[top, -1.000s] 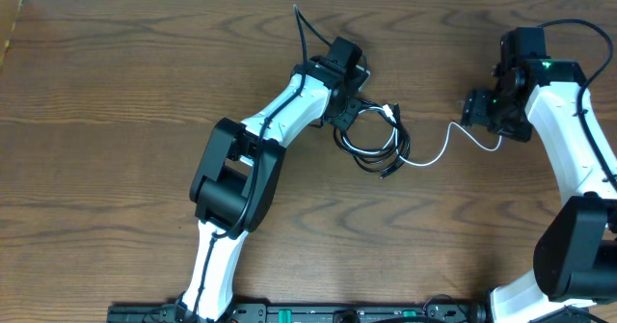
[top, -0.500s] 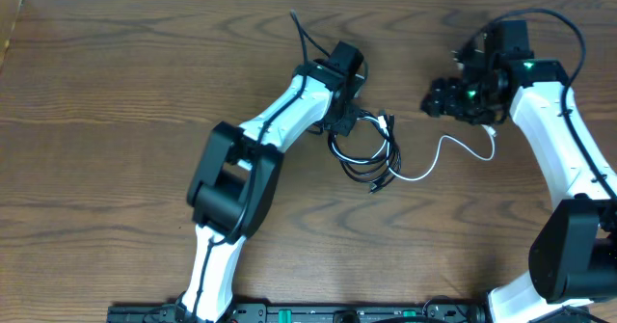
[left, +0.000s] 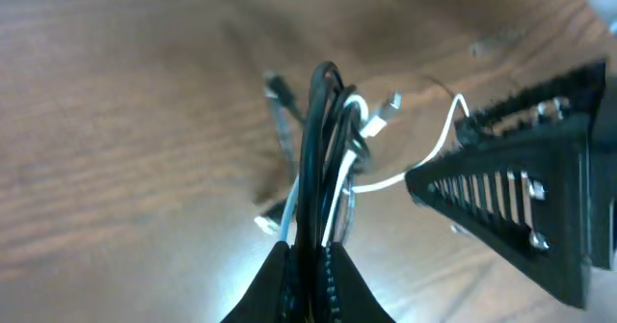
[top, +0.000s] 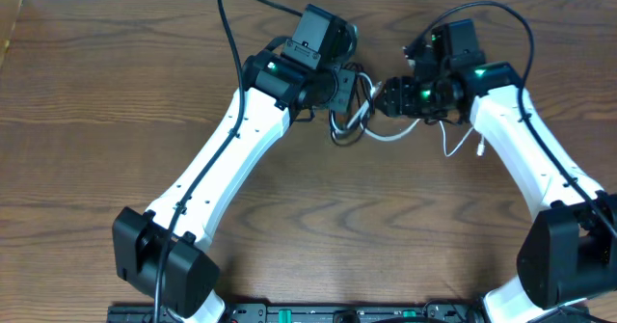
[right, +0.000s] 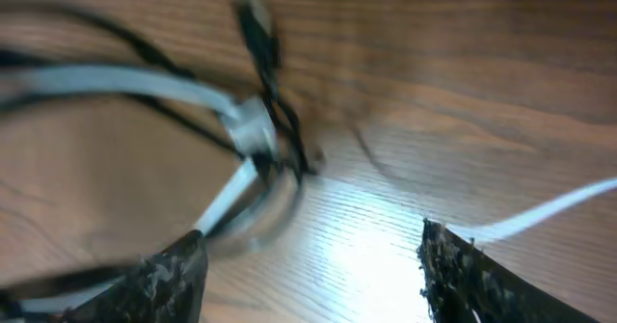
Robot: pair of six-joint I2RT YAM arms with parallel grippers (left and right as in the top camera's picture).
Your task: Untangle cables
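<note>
The black cable (top: pixel 339 128) and the white cable (top: pixel 453 148) are tangled in a small bundle above the wooden table, between the two arms. My left gripper (top: pixel 349 90) is shut on the bundle; in the left wrist view (left: pixel 310 251) the black cable (left: pixel 318 159) and white cable (left: pixel 339 183) run up out of the closed jaws. My right gripper (top: pixel 384 98) is open, right beside the bundle. In the right wrist view (right: pixel 310 265) its fingers stand wide apart, with the white cable (right: pixel 145 84) and black cable (right: pixel 258 29) blurred just ahead.
The thick black arm cable (top: pixel 241 0) loops over the left arm near the table's far edge. Another one (top: pixel 506 14) arcs over the right arm. The white cable's free end lies by the right forearm.
The right arm has swung toward the left one. The left gripper has lifted and drawn the bundle up. The right gripper has moved left to the bundle.
</note>
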